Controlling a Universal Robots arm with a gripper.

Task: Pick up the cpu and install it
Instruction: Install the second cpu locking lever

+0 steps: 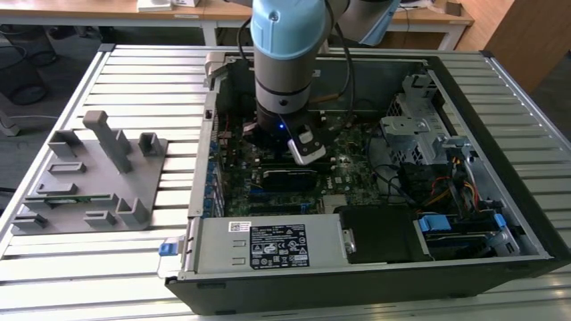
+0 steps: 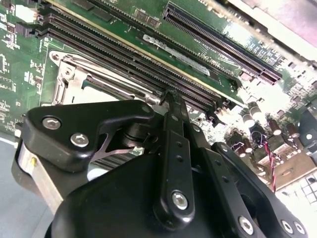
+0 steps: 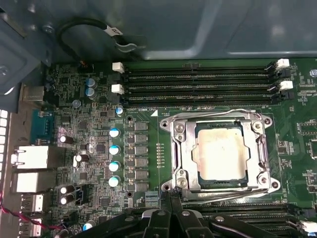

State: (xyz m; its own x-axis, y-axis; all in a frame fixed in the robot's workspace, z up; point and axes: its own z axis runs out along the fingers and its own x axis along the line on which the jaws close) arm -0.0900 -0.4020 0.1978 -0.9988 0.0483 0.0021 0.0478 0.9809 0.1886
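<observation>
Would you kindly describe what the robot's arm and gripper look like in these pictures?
In the exterior view the arm is a thick silver-grey cylinder with pale blue joint caps, a black cable running down it, and a small blue light near the wrist. In both wrist views the gripper is matte black, built from flat linkage bars joined by silver screws.

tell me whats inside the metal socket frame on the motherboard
The cpu lies flat inside the socket frame, silver top up, in the first wrist view. Whatever is beneath the chip is covered. The gripper is beside the frame, holding nothing.

White label (image 1: pixel 277 246) on power supply (image 1: pixel 267 247) carries print, too small to make out.
</observation>
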